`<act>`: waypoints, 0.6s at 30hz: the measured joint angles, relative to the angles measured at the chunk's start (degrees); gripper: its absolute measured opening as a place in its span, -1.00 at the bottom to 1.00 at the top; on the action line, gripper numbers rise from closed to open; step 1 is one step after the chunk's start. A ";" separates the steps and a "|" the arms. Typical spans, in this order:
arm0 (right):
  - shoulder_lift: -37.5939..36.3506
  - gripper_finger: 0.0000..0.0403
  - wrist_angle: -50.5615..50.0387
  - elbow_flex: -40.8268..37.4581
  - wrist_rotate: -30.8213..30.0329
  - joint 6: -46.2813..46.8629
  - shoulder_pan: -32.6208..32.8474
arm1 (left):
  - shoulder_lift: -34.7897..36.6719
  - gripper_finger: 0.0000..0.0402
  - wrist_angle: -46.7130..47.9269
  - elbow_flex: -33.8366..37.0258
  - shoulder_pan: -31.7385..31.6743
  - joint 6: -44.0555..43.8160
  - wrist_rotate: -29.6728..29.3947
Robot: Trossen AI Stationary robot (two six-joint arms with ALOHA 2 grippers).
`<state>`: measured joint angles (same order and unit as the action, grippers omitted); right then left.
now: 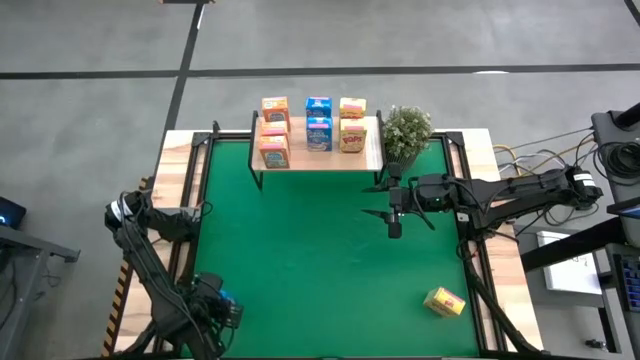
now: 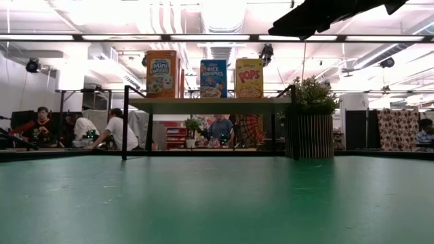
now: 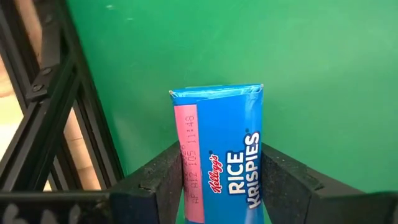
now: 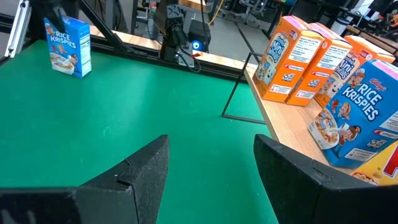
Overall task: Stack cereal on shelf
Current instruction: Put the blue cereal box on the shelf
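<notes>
Gripping a blue Rice Krispies box (image 3: 217, 155) at lower left, the left gripper (image 1: 212, 305) points down at the mat, far from the shelf (image 1: 372, 152) at top centre; the right gripper (image 1: 393, 222) hangs open beside it.

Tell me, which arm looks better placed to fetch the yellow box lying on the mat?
The right arm. Its pincer is open and empty, and the yellow box lies on its side of the mat. The left pincer grips a blue box at the opposite corner.
</notes>
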<state>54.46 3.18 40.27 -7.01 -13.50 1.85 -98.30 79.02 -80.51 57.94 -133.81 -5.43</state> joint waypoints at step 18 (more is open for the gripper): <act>0.00 0.11 -0.04 0.00 0.00 -0.04 0.02 | 0.20 -0.17 0.97 -17.40 -16.95 61.19 -18.03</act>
<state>54.46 3.14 40.27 -7.01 -13.54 1.87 -98.10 79.99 -97.91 40.98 -72.62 -23.46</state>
